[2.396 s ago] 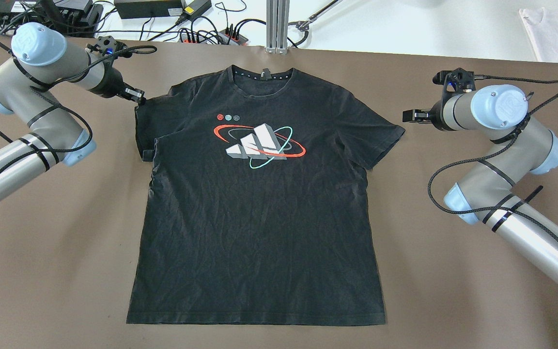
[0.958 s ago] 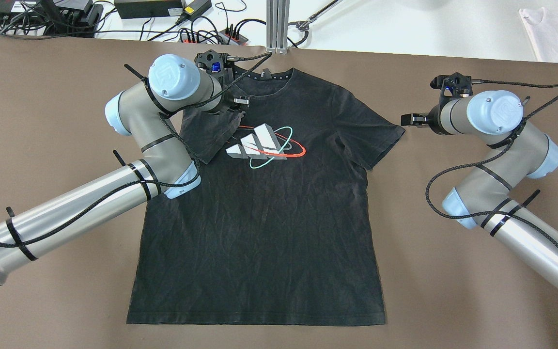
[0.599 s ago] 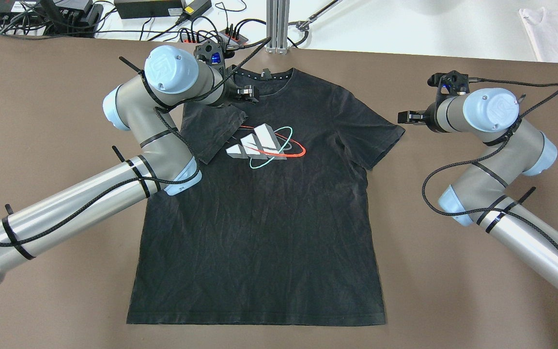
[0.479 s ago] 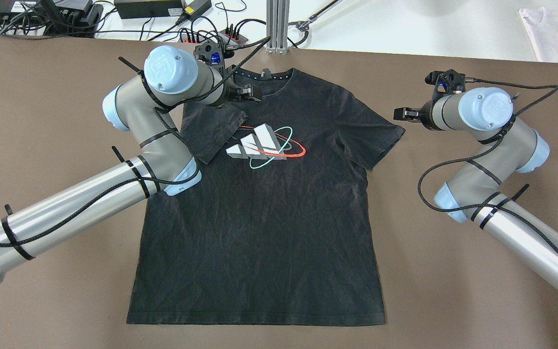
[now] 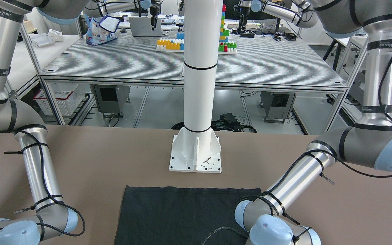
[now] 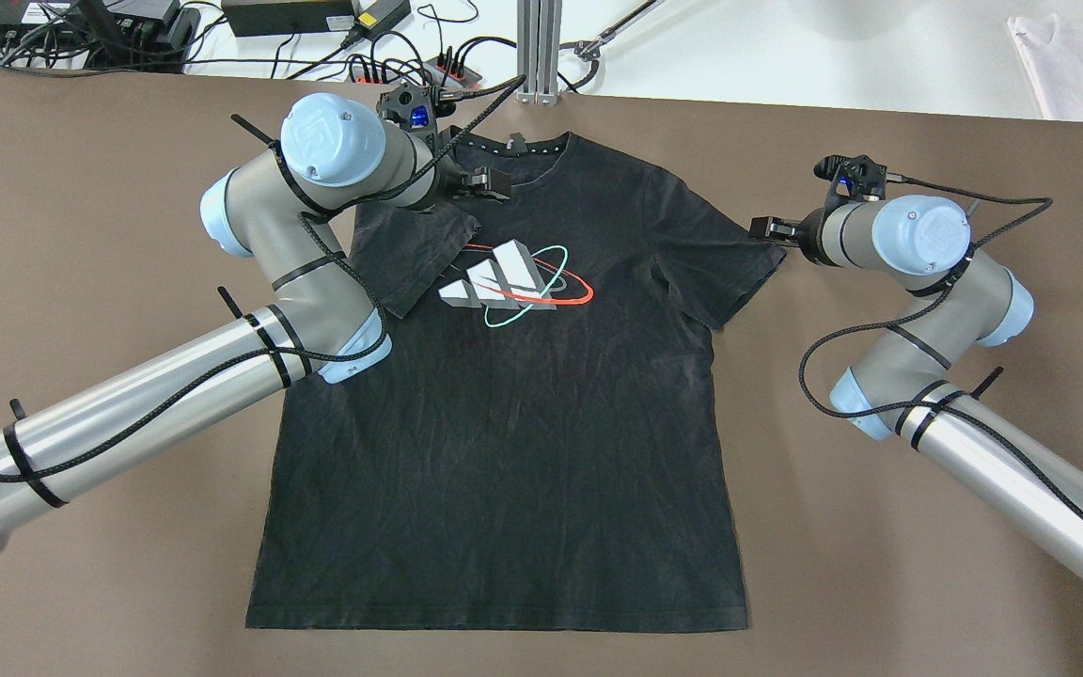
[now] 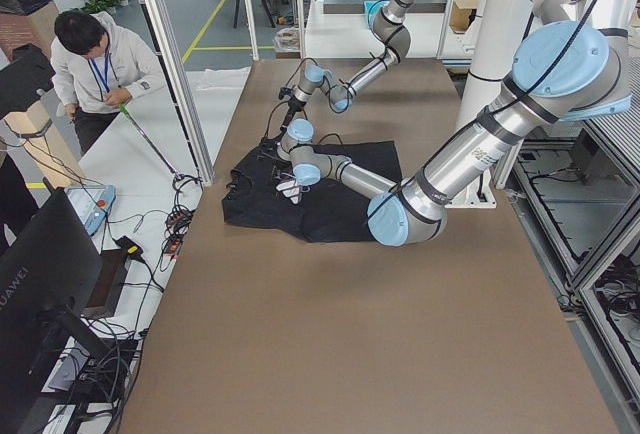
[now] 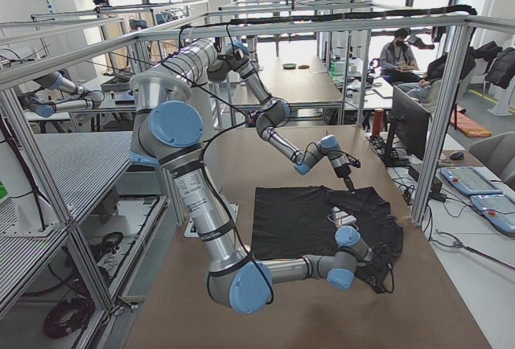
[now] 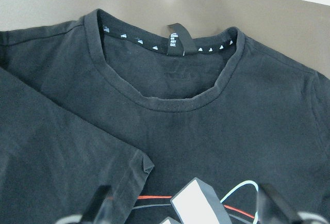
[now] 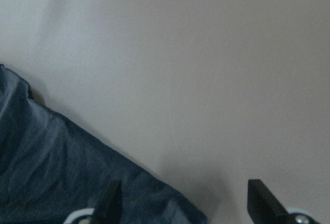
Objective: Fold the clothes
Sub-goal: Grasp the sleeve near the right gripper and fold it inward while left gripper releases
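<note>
A black T-shirt (image 6: 504,423) with a white, red and teal logo lies front up on the brown table. Its left sleeve (image 6: 415,254) is folded in over the chest. My left gripper (image 6: 490,185) is open and empty, just above that sleeve's tip, below the collar (image 9: 175,97); in the left wrist view (image 9: 188,211) its fingers stand wide apart. My right gripper (image 6: 765,228) is open at the outer edge of the flat right sleeve (image 6: 720,263). In the right wrist view (image 10: 185,208) the sleeve edge (image 10: 62,167) lies by one finger, with the sleeve's corner between the fingers.
Cables and power strips (image 6: 391,56) and a metal post (image 6: 539,47) line the far edge. A white cloth (image 6: 1077,66) lies at the far right. The white pillar base (image 5: 196,153) stands behind the shirt's hem. An operator (image 7: 100,64) stands beyond the table.
My left gripper carried the left sleeve in over the chest, let it go and lifted slightly toward the collar. My right gripper has moved left to the right sleeve's edge.
</note>
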Tool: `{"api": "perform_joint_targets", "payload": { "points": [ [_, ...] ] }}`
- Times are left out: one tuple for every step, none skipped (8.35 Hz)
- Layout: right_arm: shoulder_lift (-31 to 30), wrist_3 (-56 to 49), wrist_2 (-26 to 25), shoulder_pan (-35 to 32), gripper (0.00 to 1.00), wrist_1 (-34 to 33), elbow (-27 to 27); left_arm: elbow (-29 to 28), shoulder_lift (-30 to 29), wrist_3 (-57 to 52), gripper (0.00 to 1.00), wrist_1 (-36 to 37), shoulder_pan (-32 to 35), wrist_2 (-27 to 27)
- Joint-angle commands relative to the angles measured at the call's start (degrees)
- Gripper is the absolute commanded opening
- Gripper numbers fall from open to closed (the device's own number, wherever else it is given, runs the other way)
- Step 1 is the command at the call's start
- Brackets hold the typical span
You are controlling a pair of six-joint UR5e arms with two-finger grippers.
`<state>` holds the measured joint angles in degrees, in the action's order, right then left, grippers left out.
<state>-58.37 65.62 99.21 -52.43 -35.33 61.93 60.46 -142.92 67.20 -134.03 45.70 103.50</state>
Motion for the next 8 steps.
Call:
{"api": "perform_joint_targets", "payload": {
  "points": [
    [-0.95,2.23,-3.30,2.06,0.46,2.20,-0.23,0.09,0.09,-0.05,1.00,0.00,-0.08,-0.06],
    [-1.04,2.66,-3.84,2.33,0.23,2.20,-0.06,0.09,0.27,-0.05,1.00,0.00,-0.08,-0.14],
    [-1.22,3.02,-3.76,2.33,0.00,2.11,0.81,0.18,0.36,0.03,1.00,0.00,-0.08,-0.14],
    [-1.39,3.19,-3.67,2.33,0.00,2.02,2.73,1.40,1.05,0.03,1.00,0.08,-0.08,-0.06],
    [-1.57,3.28,-3.58,2.33,0.00,1.85,3.88,2.63,2.02,0.03,1.00,0.08,-0.08,0.03],
    [-1.57,4.15,-3.49,2.33,0.00,1.84,4.24,2.81,2.20,0.03,1.00,0.08,-0.08,0.03],
    [-1.31,5.99,-3.49,2.33,0.00,0.19,6.60,2.90,2.20,-0.31,1.00,0.08,-0.08,0.12],
    [-0.35,7.83,-3.49,2.33,0.00,-4.96,9.84,2.82,2.20,-0.84,1.00,0.08,0.01,0.12]
  ]
}}
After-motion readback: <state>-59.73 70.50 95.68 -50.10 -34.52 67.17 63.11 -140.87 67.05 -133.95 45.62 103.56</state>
